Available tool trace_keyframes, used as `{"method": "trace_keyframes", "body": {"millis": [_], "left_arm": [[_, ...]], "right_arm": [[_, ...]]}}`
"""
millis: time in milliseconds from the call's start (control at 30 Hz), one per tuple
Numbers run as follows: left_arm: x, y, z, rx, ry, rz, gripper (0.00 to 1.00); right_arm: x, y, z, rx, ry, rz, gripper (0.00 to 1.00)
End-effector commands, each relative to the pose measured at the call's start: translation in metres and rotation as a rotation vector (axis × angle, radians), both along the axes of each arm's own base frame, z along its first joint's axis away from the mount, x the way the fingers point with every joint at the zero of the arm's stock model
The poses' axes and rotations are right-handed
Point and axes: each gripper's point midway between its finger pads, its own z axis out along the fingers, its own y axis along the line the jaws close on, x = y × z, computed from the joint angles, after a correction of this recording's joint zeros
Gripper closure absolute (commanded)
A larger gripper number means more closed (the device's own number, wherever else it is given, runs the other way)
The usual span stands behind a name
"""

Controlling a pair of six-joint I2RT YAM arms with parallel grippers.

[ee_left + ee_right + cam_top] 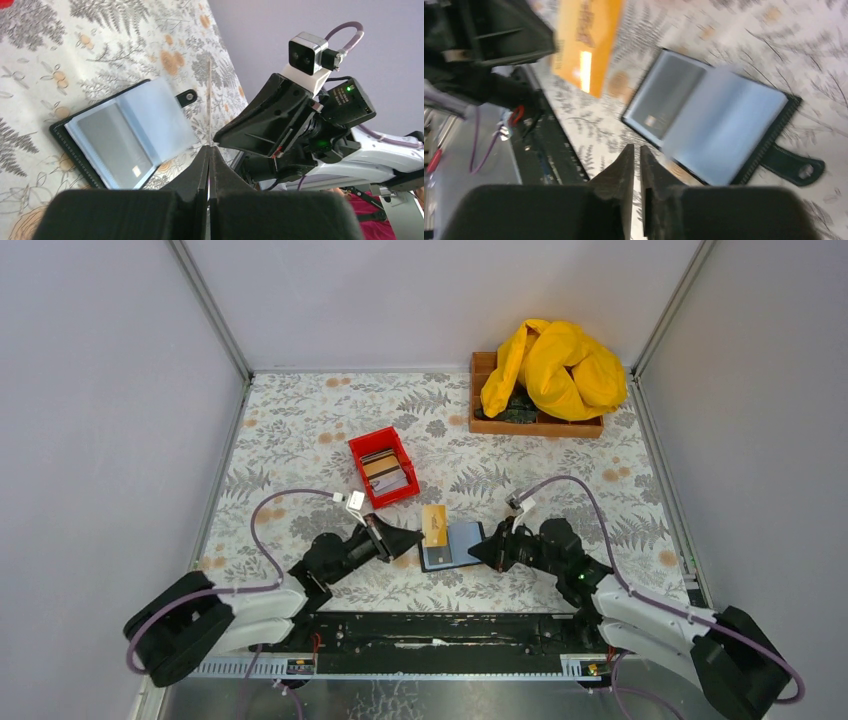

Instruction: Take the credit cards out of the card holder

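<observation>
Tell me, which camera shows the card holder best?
Left wrist: the holder lies open, sharp and close, a card visible in one sleeve. Right wrist shows it open too, but blurred. The top view shows it small.

Holder (458, 545) open on surface (300, 430); card (434, 524) at its 10 o'clock edge; bin (361, 468) at 11 o'clock, tray (540, 427) at 1 o'clock.

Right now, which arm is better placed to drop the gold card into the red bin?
Left: the left gripper pinches the gold card, and the red bin sits nearer it than the right gripper.
</observation>
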Motion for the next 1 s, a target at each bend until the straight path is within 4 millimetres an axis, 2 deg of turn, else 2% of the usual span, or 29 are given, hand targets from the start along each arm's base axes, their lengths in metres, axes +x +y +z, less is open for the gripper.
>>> {"method": "trace_keyframes", "body": {"millis": [0,100,267,400,500,633,867,967], "left_arm": [[-0.005,-0.002,0.007,0.070,-0.052,-0.051,1.00],[-0.012,-0.002,0.012,0.073,-0.076,-0.086,1.00],[-0.029,-0.002,0.022,-0.012,-0.108,-0.147,1.00],[-0.039,-0.006,0.030,-0.047,-0.138,-0.196,1.00],[-0.050,-0.010,0.040,-0.080,-0.173,-0.261,1.00],[-0.056,-0.013,0.049,-0.103,-0.201,-0.296,1.00],[-0.064,-0.014,0.057,-0.111,-0.238,-0.335,1.00],[-0.067,-0.015,0.059,-0.121,-0.245,-0.348,1.00]], "right_arm": [[-0.022,0.019,0.067,0.282,-0.091,0.128,0.71],[-0.031,0.021,0.086,0.333,-0.109,0.175,0.48],[-0.033,0.024,0.105,0.336,-0.159,0.212,0.34],[-0.030,0.029,0.109,0.320,-0.182,0.244,0.25],[-0.027,0.033,0.107,0.308,-0.181,0.257,0.27],[-0.020,0.037,0.110,0.297,-0.195,0.258,0.41],[-0.015,0.039,0.113,0.272,-0.212,0.257,0.45],[-0.013,0.040,0.111,0.264,-0.211,0.255,0.54]]}}
